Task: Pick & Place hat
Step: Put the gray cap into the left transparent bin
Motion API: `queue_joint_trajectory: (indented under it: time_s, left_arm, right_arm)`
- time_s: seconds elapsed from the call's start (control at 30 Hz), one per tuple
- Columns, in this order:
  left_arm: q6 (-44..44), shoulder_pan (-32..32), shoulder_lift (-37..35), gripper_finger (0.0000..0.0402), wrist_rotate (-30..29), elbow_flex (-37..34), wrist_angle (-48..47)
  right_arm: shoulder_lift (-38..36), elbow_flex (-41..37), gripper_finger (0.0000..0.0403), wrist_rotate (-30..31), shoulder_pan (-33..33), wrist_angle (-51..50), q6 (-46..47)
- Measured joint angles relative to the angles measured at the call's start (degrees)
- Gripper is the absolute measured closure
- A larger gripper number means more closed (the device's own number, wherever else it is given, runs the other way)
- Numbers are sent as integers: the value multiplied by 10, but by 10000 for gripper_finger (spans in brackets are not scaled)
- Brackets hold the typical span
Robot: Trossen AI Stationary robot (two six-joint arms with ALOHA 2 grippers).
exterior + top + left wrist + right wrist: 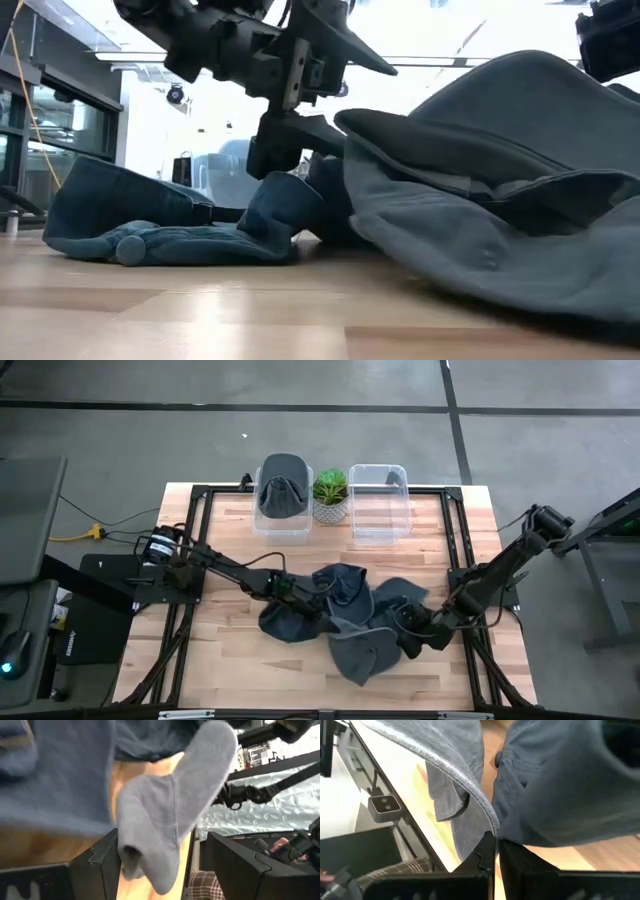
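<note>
A soft grey cloth hat (480, 215), limp and creased with a stitched brim, is seen nearest in the low view, lying on the near middle of the pale wooden table (220, 520); it belongs to a loose heap of about four soft grey and blue-grey hats (345, 615), though an exact count cannot be made where they overlap; a fifth hat (283, 487), dark grey and rounded, is held in the left bin (262, 520) at the far edge. Two clear plastic bins, rectangular with rounded corners, are counted; nothing can be made out in the right bin (380, 530); between them one small leafy green plant (330, 488) is set in a patterned white pot. The right gripper (412, 635) is pressed together on the edge of a hat at the heap's right side; the left gripper (292, 598) is placed at the heap's left side, its fingers (95, 865) held apart with a fold of grey cloth between them.
</note>
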Motion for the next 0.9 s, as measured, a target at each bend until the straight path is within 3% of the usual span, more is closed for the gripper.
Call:
queue_joint_trajectory:
  time_s: [0.33, 0.5, 0.7, 0.9]
  left_arm:
    - [44, 16, 0, 166, 38, 0, -7]
    - [145, 19, 0, 166, 46, 10, -23]
    - [352, 19, 1, 166, 12, 97, -157]
    - [465, 19, 17, 166, -57, 201, -306]
  right_arm:
    - [-2, -11, 403, -53, -18, -24, -43]
    - [-2, -12, 403, -70, -37, -20, -72]
    - [-2, -12, 403, -72, -59, -14, -104]
    - [-2, -13, 403, -62, -85, -14, -109]
